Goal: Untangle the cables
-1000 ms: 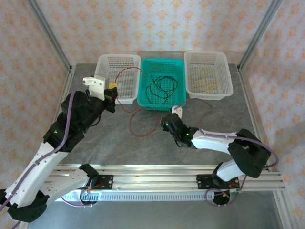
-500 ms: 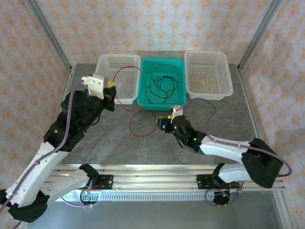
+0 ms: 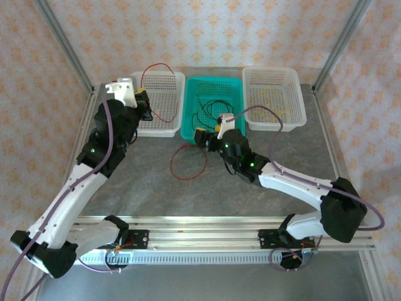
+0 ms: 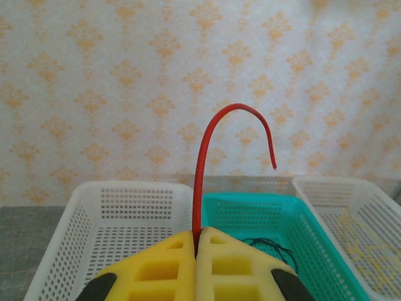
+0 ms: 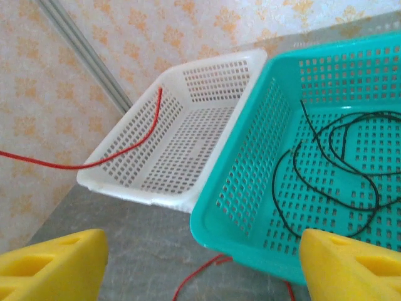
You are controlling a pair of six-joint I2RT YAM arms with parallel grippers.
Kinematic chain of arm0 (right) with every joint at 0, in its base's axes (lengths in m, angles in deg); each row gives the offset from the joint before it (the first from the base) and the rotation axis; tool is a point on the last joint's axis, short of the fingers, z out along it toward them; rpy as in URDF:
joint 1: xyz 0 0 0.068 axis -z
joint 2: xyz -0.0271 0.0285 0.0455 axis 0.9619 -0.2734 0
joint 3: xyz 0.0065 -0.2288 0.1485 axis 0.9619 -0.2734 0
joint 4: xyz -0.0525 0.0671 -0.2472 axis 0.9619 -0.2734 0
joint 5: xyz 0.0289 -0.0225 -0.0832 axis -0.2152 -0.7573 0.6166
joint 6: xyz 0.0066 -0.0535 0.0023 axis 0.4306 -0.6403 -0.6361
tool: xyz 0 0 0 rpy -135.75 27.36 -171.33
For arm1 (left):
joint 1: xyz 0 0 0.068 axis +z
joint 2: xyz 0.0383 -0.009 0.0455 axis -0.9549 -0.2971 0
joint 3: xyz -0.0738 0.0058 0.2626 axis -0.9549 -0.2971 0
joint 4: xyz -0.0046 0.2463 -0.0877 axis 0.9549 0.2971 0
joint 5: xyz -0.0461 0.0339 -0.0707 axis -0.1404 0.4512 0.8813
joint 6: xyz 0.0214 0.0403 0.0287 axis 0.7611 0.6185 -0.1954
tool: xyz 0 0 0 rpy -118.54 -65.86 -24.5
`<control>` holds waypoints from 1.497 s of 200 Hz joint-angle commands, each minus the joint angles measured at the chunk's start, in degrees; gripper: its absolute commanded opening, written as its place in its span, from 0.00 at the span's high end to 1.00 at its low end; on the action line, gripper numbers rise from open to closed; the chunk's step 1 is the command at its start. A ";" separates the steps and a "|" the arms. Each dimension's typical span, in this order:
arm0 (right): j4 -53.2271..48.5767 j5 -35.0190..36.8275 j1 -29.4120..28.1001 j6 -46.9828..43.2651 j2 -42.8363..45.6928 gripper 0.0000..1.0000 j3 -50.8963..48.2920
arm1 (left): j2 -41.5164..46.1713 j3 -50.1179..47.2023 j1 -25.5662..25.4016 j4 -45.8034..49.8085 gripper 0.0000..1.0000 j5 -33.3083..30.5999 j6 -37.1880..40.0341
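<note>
**Red cable (image 4: 198, 182) pinched in the left fingers; right fingers spread wide**

The left gripper (image 4: 198, 235) has its yellow pads (image 4: 232, 263) pressed together on the red cable. The cable comes up out of the seam between them, rises straight, arcs over to the right and ends in a free tip in the air. Beyond these fingers three baskets stand side by side: a white basket (image 4: 125, 188) ahead to the left, a teal basket (image 4: 250, 199) ahead to the right, and a second white basket (image 4: 326, 191) farther right.

The right gripper (image 5: 200, 241) stands wide, one yellow finger (image 5: 53, 266) at each side with nothing between them. Ahead of the gap is the near corner of the teal basket, with black cables (image 5: 338, 157) looped on its floor. Ahead and left of the left finger, a red strand crosses the rim of the white basket. Low between the fingers, another red strand lies on the grey table (image 5: 125, 238) beside the teal basket's foot.

From above, a red loop (image 3: 173, 166) rests on the table just near-left of the right fingers. Yellow cables (image 3: 272, 100) lie in the second white basket, well to their right.
</note>
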State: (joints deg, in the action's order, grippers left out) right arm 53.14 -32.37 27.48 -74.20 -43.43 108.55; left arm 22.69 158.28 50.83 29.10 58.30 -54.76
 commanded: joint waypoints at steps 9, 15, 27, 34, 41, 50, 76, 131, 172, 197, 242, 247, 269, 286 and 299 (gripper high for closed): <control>-3.42 -2.32 0.93 0.44 -4.53 0.20 7.08 | -4.20 2.21 3.43 -5.01 1.00 4.77 -4.94; -3.54 -2.10 1.03 0.78 -5.45 0.20 8.14 | -5.36 2.81 4.10 -5.02 1.00 5.40 -5.58; -3.32 -2.02 1.52 1.58 -6.89 0.19 9.85 | -7.52 4.05 5.28 -4.94 1.00 6.43 -6.40; -3.13 -2.21 1.77 1.97 -7.60 0.19 10.86 | -8.70 4.53 5.82 -5.13 1.00 6.81 -6.77; -3.04 -1.83 1.99 2.38 -8.46 0.19 12.00 | -9.70 4.86 6.34 -5.56 1.00 7.19 -7.02; -3.55 -0.55 2.33 3.62 -9.75 0.18 13.75 | -10.85 5.18 7.10 -6.13 1.00 7.65 -7.40; -6.91 1.43 2.63 4.97 -14.05 0.00 20.57 | -14.25 6.36 9.45 -7.28 1.00 8.89 -8.69; -11.22 -1.76 2.98 2.14 -22.38 0.00 31.33 | -21.30 7.63 13.73 -10.83 1.00 10.63 -10.92; -16.60 -2.14 2.97 1.48 -29.57 0.01 41.02 | -28.38 9.46 16.05 -12.82 1.00 11.38 -12.38; -18.20 -3.54 2.98 1.98 -32.69 0.03 45.42 | -33.17 10.83 16.89 -13.90 1.00 11.43 -13.55; -19.36 -3.52 3.06 2.57 -33.94 0.04 46.48 | -41.49 15.06 17.32 -13.10 1.00 10.88 -14.51; -19.51 -3.47 3.06 2.62 -33.89 0.04 46.31 | -42.37 15.62 17.38 -12.63 1.00 10.82 -14.64; -19.52 -3.05 3.15 3.12 -33.22 0.04 44.58 | -46.06 18.13 17.47 -9.76 1.00 10.34 -15.22; -19.08 -2.87 3.35 3.50 -32.29 0.05 43.01 | -47.64 20.03 17.43 -6.87 0.99 9.20 -15.65; -18.87 -2.69 3.41 3.71 -31.64 0.05 41.96 | -49.89 20.81 17.41 -5.14 0.89 7.87 -16.00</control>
State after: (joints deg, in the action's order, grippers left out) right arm 34.54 -36.07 30.45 -71.42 -76.94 152.66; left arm -25.13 176.05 67.64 19.66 68.38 -69.21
